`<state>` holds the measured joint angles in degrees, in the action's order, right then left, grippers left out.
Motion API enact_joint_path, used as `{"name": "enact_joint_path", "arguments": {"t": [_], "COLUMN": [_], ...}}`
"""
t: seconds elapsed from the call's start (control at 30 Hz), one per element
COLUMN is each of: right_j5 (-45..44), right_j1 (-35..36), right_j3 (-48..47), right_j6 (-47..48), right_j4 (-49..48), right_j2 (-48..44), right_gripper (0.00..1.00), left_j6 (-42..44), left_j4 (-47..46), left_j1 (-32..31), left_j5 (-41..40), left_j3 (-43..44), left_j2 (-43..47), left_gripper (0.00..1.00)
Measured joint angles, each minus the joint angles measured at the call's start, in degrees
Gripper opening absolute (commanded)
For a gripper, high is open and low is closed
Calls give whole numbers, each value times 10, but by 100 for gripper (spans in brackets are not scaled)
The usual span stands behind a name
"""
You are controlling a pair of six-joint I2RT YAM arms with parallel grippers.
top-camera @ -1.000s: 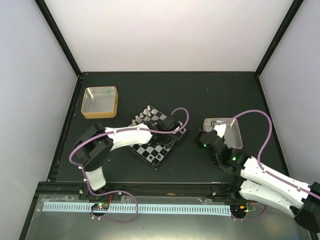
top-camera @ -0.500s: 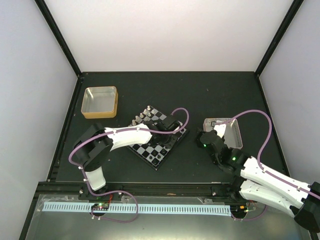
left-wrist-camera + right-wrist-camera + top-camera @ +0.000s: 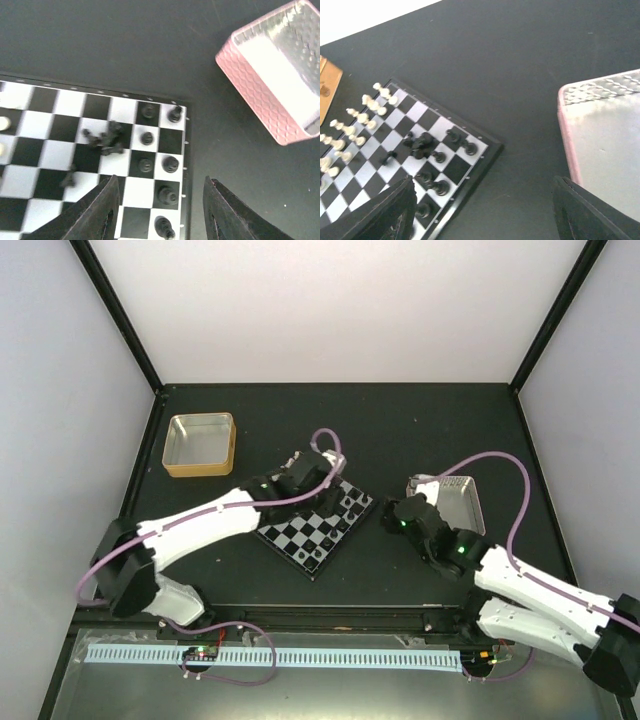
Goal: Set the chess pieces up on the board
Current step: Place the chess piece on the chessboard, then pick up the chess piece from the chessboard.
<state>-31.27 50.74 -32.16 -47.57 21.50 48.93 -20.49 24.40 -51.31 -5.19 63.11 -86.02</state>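
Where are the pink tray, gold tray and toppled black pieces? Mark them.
Pink tray (image 3: pixel 255 90), left wrist view, side wall.
Gold tray (image 3: pixel 198 470), top view, near wall.
Toppled black pieces (image 3: pixel 422 142), right wrist view, middle.

This is a robotics lab test cell: plain white wall panels (image 3: pixel 340 310) set in black frame posts (image 3: pixel 115 315) box in a dark matte surface (image 3: pixel 430 430). Two white robot arms, left (image 3: pixel 200 525) and right (image 3: pixel 530 585), trail purple cables (image 3: pixel 497 454) and are bolted to a metal rail (image 3: pixel 330 618) at the near edge. Staged props sit on the surface: the board (image 3: pixel 310 535), a gold-rimmed tray (image 3: pixel 200 471) and a pink-rimmed tray (image 3: pixel 250 90).
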Motion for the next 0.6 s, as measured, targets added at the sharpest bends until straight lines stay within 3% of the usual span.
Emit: {"name": "enact_joint_path", "arguments": {"t": [0.6], "right_j5": [191], "right_j1": [-9], "right_j3": [-318], "right_j6": [173], "right_j4": [31], "right_j2": [425], "right_gripper": [48], "left_j6": [-51], "left_j4": [-98], "left_j1": [59], "left_j5": [-165], "left_j3": [-272], "left_j2": [432], "left_gripper": [69]}}
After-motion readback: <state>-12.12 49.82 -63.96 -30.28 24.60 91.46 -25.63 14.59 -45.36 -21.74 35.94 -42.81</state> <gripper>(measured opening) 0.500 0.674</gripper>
